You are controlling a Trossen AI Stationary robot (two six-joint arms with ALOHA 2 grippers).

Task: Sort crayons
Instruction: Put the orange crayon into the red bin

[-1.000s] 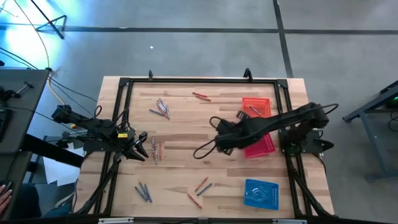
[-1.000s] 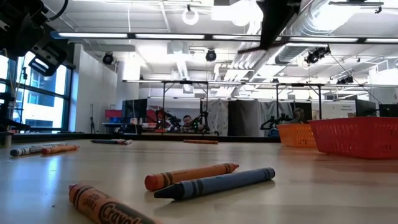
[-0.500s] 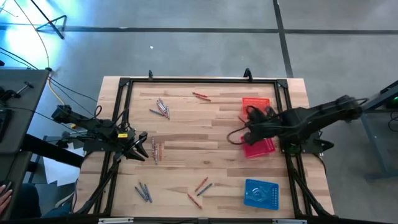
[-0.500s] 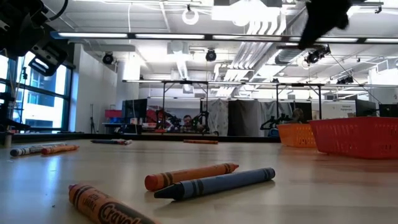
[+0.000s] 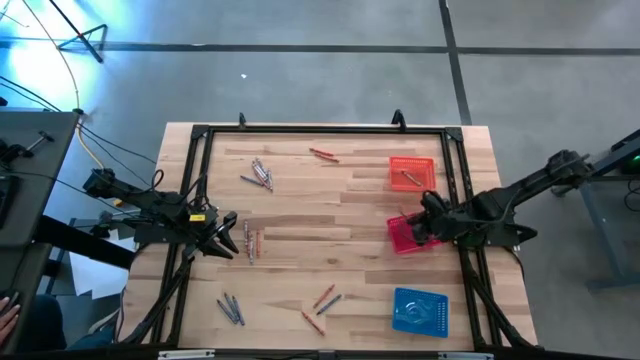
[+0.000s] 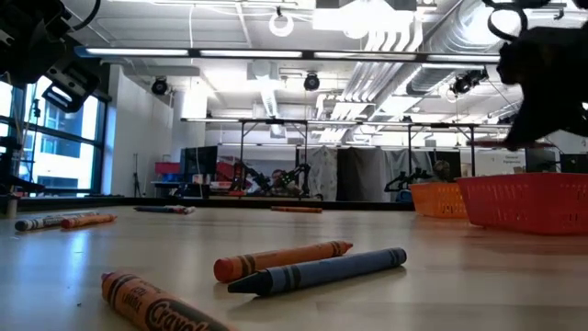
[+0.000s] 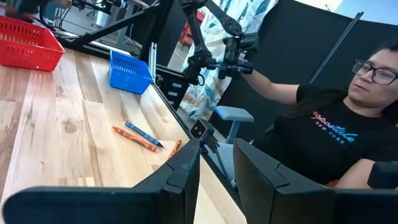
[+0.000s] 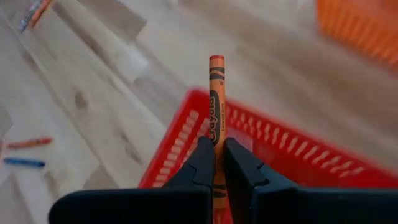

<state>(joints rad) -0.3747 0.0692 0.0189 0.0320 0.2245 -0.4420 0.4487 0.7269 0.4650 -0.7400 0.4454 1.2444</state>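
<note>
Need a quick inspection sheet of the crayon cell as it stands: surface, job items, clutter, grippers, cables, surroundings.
Surface: wooden table in a black frame.
Job's things: loose crayons in scattered groups; one crayon lies in the orange basket; red basket and blue basket along the right side.
Clutter: nothing seen.
Grippers: right gripper shut on an orange-red crayon, over the red basket. Left gripper waits at the table's left edge by a crayon group, fingers apart, holding nothing.
Cables: yellow and black leads off the table's left side.
Surroundings: a seated person shows in the left wrist view.
</note>
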